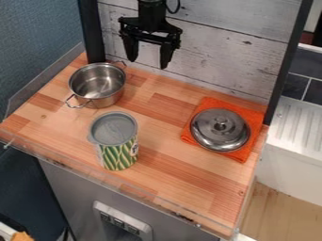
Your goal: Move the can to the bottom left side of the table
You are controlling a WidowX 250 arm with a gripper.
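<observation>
Standing upright on the counter (pixel 189 188), the green-and-white patterned can (pixel 118 153) with its grey top is apart from the end effector (pixel 148 65). The end effector hangs above the can's level and farther from the camera, a little to the right of it in the view, fingers spread wide with nothing between them. Beyond the can and slightly to its left sits a metal pot (pixel 97 84), its near handle pointing toward the can's side. Well to the right of the can, a metal lid (pixel 220 129) lies knob up on an orange cloth (pixel 256 117). The counter's front edge runs near the can's base.
</observation>
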